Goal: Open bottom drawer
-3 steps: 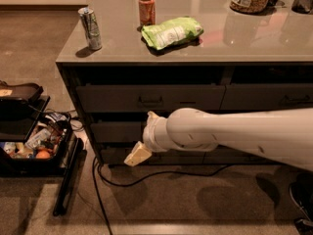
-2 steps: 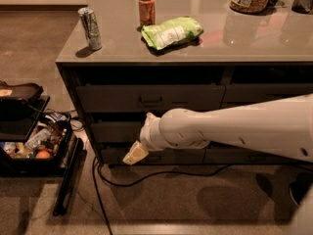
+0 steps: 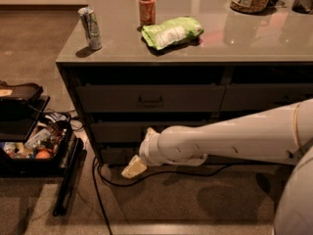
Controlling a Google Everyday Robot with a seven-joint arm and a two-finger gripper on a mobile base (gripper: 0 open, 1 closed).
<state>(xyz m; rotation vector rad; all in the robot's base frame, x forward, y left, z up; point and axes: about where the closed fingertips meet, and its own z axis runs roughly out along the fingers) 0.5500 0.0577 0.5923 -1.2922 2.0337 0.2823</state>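
- White arm (image 3: 230, 138), smooth, thick and rounded like a tube.
- Small dark dots in a row along the casing.
- Thin tan ring around the wide end, with a grey seam below it.
- Ringed white collar at the wrist.
- Pale cream gripper (image 3: 134, 167) at the tip, low before the bottom drawer (image 3: 115, 155).
- Bulging white body shell (image 3: 293, 199) at lower right.

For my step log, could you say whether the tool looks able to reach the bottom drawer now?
Probably yes: the tool hangs low, right at the bottom drawer front, with nothing between them. The handle is hidden behind the arm, so contact is unconfirmed.
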